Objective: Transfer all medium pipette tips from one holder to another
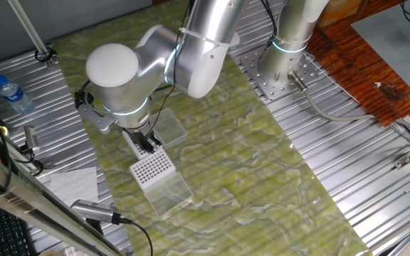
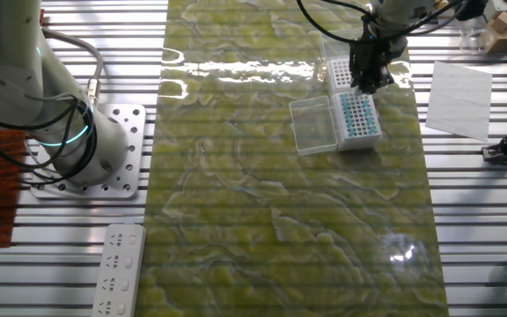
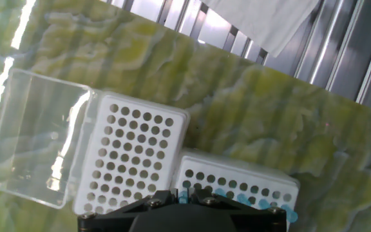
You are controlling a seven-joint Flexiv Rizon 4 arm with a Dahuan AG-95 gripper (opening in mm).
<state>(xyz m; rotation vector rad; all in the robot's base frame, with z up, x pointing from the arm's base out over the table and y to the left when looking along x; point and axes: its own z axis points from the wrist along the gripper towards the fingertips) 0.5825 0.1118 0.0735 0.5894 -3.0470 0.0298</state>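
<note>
Two white holders lie side by side on the green mat. In the hand view, the left holder (image 3: 131, 158) shows dark holes, and its clear lid (image 3: 34, 138) is open to the left. The right holder (image 3: 237, 183) has light-blue medium pipette tips (image 3: 201, 195) along its near edge. My gripper (image 3: 183, 195) sits over that edge, its fingers close together with a light-blue tip between them. In the other fixed view, rows of blue dots fill part of one holder (image 2: 357, 119) beside a clear lid (image 2: 313, 125). There the gripper (image 2: 368, 86) hangs between this holder and the second one (image 2: 341, 72).
A sheet of paper (image 2: 460, 97) lies on the ribbed metal table beside the mat. A water bottle (image 1: 13, 94) stands at the far left. A second arm's base (image 1: 283, 64) is bolted behind the mat, and a power strip (image 2: 117, 269) lies near it.
</note>
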